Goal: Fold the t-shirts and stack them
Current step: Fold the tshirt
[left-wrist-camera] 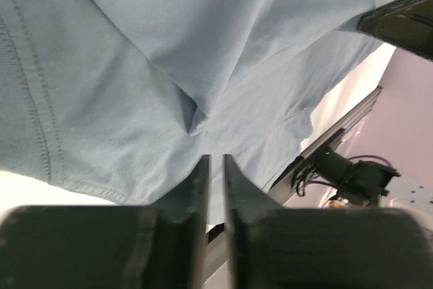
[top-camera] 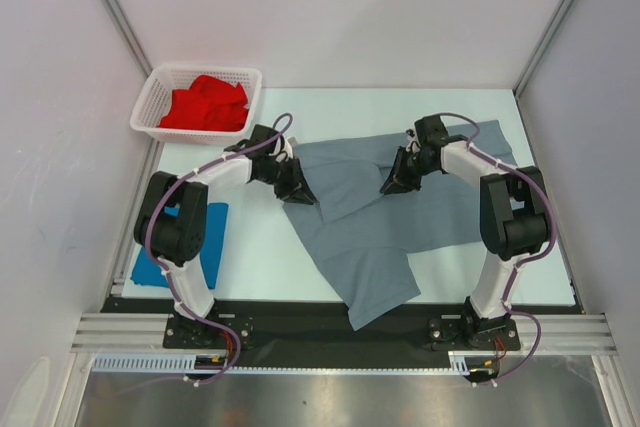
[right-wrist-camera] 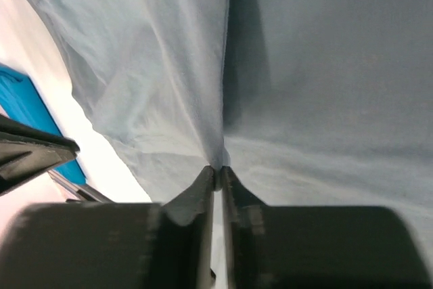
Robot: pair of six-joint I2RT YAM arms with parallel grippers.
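Grey shirt [top-camera: 385, 242], lying askew across the middle of the table [top-camera: 340, 112], is pinched at one point by the right gripper, while the left gripper [top-camera: 303, 195] is slightly open and empty; once both hold cloth, they should travel level and together so the fold lands straight.

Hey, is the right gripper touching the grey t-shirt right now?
Touching. The right wrist view shows the right gripper with its jaws shut on a pinched fold of the grey t-shirt.
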